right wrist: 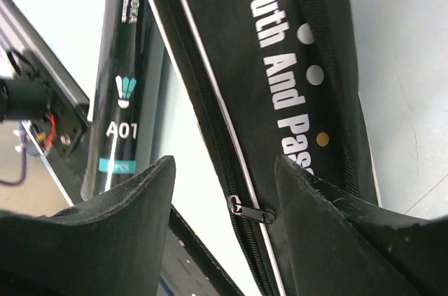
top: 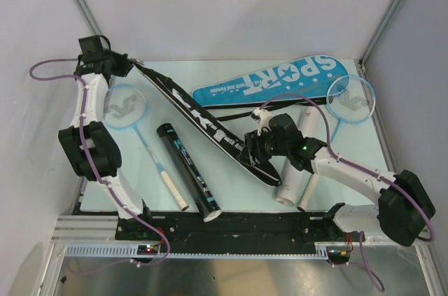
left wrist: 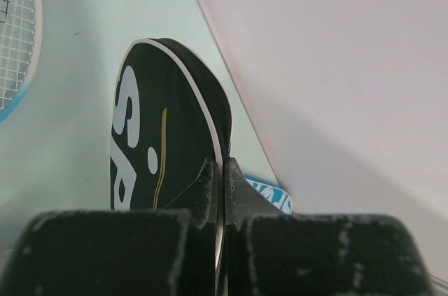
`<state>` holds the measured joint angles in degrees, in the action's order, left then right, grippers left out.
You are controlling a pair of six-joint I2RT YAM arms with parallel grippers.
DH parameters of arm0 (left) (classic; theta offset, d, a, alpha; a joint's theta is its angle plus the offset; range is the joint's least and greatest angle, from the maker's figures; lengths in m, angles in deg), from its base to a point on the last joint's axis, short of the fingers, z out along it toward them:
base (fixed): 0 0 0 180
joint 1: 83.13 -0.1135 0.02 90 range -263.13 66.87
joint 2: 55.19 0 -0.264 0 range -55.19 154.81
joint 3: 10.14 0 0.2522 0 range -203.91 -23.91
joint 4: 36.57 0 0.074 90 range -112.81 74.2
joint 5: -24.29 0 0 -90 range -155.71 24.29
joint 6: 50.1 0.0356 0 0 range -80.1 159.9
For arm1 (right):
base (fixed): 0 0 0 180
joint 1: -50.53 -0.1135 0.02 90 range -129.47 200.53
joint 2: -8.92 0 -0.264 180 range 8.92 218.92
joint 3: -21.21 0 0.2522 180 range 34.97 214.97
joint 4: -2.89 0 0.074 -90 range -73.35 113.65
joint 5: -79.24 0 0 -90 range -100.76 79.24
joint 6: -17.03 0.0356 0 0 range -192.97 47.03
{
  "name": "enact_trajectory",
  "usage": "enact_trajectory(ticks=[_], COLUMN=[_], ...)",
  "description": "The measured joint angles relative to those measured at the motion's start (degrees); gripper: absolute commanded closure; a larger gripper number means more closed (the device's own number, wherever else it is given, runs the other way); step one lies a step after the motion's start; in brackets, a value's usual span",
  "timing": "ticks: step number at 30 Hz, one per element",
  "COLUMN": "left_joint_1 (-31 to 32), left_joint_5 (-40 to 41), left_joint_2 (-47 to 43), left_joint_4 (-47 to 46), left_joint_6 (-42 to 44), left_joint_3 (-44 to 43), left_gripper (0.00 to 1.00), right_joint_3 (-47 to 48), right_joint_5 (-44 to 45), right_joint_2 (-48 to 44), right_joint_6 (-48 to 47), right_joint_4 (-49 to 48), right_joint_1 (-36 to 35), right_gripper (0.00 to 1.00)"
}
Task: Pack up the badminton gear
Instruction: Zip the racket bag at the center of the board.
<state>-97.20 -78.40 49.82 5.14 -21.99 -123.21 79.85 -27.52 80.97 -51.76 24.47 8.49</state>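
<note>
Left end effector (left wrist: 224, 182) pinched tight, arm extended far-left. Right end effector (right wrist: 224, 173) spread apart, arm bent toward centre.

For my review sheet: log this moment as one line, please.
left hand: shut on edge of black cover | right hand: open, above zipper pull | blue cover: untouched at back
</note>
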Motion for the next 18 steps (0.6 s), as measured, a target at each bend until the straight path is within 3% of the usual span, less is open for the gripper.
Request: enact_trajectory(ticks=[10,14,18], left_joint_1=[0.0,0.0,0.0], left_joint_5=[0.0,0.0,0.0], left_joint_2=[0.0,0.0,0.0], left_joint_4=[-0.4,-0.4,-0.4], left_joint_6=[-0.7,-1.0,-1.1], left_joint_3=[0.0,0.0,-0.9], left_gripper=[1.0,1.0,1.0], right_joint_3=[0.0,0.0,0.0], right_joint_5=[-6.3,-7.4,-8.0], right_joint_2=[3.1,3.4,3.4], right_joint_6=[-12.8,-16.2,-18.5], right_joint_4=[2.0,3.1,4.8], right_joint_1=[0.0,0.0,0.1], right_gripper=[0.42,0.52,0.74])
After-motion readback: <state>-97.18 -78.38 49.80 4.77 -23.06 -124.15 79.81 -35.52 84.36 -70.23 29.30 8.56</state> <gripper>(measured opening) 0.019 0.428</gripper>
